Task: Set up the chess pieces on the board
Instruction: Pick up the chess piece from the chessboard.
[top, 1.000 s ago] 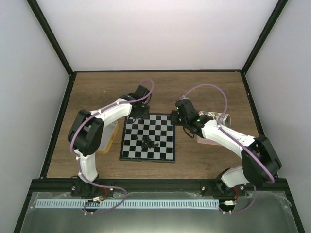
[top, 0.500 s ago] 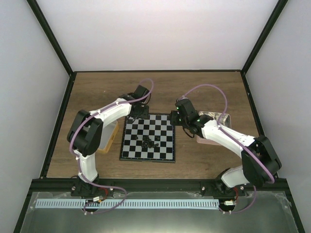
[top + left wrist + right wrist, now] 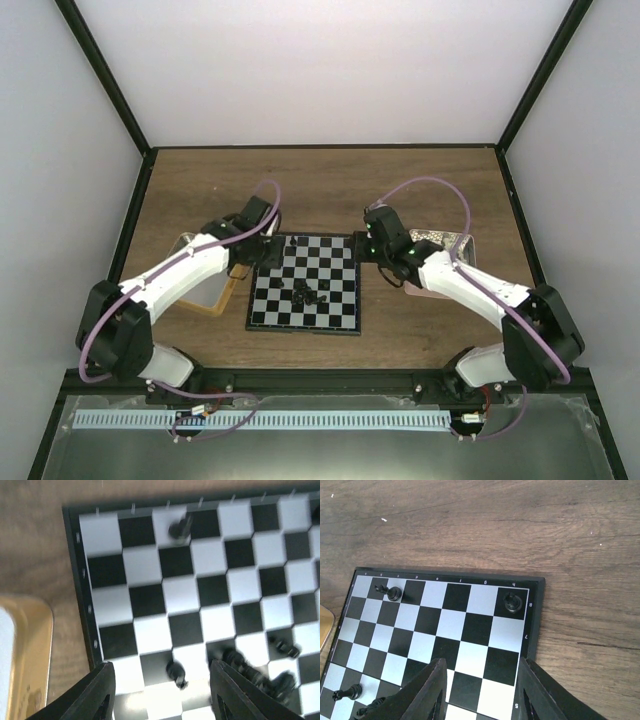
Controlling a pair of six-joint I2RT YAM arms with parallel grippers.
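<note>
The board (image 3: 330, 305) lies flat between my arms. One black piece (image 3: 292, 241) stands in its far row, also visible in the left wrist view (image 3: 179, 527). Several chess pieces (image 3: 310, 293) lie in a heap near the middle. My left gripper (image 3: 258, 255) hangs open over the board's left edge; an upright piece (image 3: 176, 672) stands on the board below, between its fingers (image 3: 97, 695). My right gripper (image 3: 482, 690) is open and empty over the board's right side. Another piece (image 3: 513, 602) stands in the far right corner square.
A yellow-rimmed tray (image 3: 205, 290) sits just left of the board, under my left arm. A pinkish tray (image 3: 445, 243) lies right of the board, partly hidden by my right arm. Dark frame rails border the wooden table.
My left gripper has opened and pulled back to the left, leaving a piece standing in the far row. The right arm has hardly moved.
</note>
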